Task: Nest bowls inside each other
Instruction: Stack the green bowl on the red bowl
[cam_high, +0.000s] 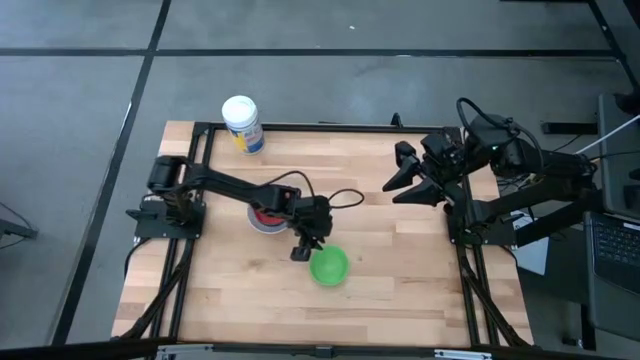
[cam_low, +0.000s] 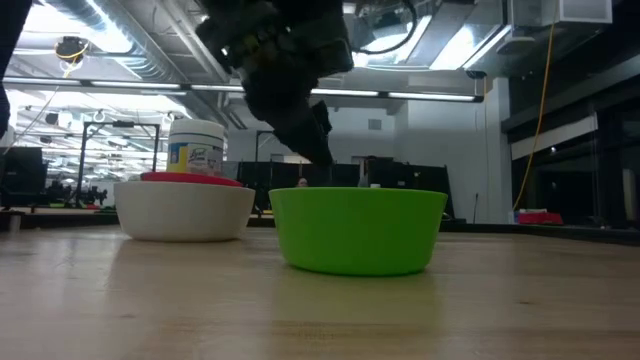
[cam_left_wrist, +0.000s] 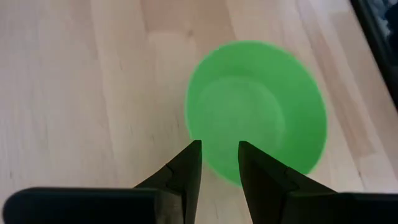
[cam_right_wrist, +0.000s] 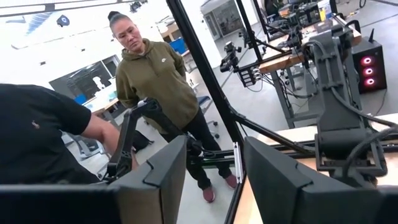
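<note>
A green bowl (cam_high: 329, 266) (cam_left_wrist: 255, 106) stands upright on its base near the middle of the wooden table. My left gripper (cam_high: 303, 250) (cam_left_wrist: 219, 146) is open and slants down over the bowl's left rim, its fingertips just above the rim in the low view (cam_low: 320, 150). To the left, a white bowl (cam_low: 185, 210) rests on the table with a red bowl (cam_low: 190, 178) nested in it; my left arm partly covers them from above. My right gripper (cam_high: 400, 178) (cam_right_wrist: 211, 149) is open and raised over the table's right side.
A white-lidded container (cam_high: 242, 123) stands upright at the table's far left. A black frame (cam_high: 190, 130) runs along the table's edges. Two people (cam_right_wrist: 155, 81) stand beyond the table. Bare wood lies in front of the green bowl.
</note>
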